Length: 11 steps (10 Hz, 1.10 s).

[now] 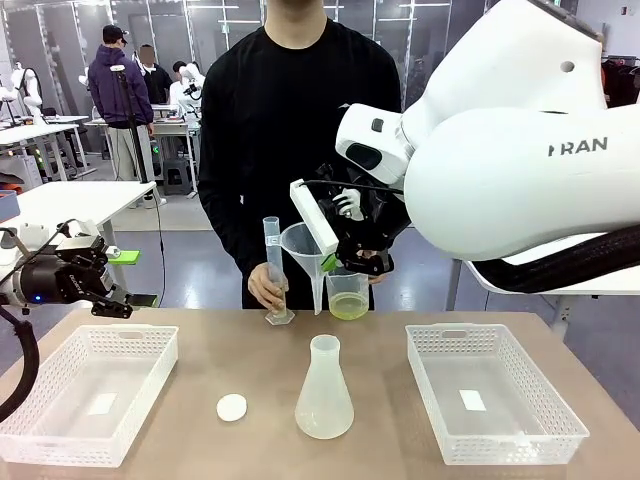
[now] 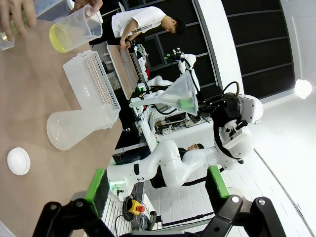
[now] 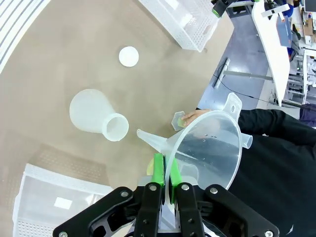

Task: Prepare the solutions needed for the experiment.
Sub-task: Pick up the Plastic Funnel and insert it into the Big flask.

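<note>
Front view: the right end effector (image 1: 330,262) is clamped on the funnel (image 1: 303,243) rim and holds it aloft, likely to seat it in the open-mouthed flask (image 1: 324,398) standing below. The pale yellow solution (image 1: 349,307) sits in a beaker (image 1: 347,288) that the person (image 1: 300,120) holds at the tabletop (image 1: 395,405) far edge. The left end effector (image 1: 135,277), fingers apart, hangs above the left basket (image 1: 120,332) far rim, leaving open room around the flask.

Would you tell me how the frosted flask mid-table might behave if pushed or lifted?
The flask looks near empty and plastic, so probably light. Its wide base should make it slide rather than tip. Its smooth sloping walls may slip when gripped; the neck seems safer.
</note>
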### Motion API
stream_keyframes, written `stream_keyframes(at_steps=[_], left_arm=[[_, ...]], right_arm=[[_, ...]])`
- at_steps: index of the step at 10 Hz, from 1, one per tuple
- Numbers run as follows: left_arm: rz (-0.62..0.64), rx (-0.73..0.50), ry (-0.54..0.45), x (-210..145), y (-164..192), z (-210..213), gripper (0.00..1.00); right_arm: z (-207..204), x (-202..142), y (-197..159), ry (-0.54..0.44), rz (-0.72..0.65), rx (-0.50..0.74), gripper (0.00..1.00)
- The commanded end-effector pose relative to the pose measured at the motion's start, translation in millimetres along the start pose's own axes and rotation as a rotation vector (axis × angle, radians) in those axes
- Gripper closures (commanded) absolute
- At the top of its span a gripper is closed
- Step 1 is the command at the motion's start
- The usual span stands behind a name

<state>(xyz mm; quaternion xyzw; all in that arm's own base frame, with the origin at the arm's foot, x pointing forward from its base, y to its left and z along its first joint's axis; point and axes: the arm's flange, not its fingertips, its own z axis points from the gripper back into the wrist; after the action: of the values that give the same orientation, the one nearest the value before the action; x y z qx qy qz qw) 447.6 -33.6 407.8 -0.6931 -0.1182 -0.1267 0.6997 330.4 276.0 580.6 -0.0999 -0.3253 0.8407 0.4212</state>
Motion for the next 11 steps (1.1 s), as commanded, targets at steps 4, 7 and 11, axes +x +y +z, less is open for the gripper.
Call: stream_keyframes(at_steps=[4,7,11], left_arm=[[-0.015,-0.005,-0.006,-0.3,-1.7,-1.1,0.00],[-0.015,-0.005,-0.006,-0.3,-1.7,-1.1,0.00],[-0.015,-0.005,-0.006,-0.3,-1.7,-1.1,0.00]], right_arm=[[-6.0,-5.6,15.9,-0.036,0.001,-0.003,0.96],[-16.7,-13.5,24.3,-0.034,-0.024,0.017,0.96],[-34.9,-27.1,34.0,-0.055,-0.049,0.008,0.96]])
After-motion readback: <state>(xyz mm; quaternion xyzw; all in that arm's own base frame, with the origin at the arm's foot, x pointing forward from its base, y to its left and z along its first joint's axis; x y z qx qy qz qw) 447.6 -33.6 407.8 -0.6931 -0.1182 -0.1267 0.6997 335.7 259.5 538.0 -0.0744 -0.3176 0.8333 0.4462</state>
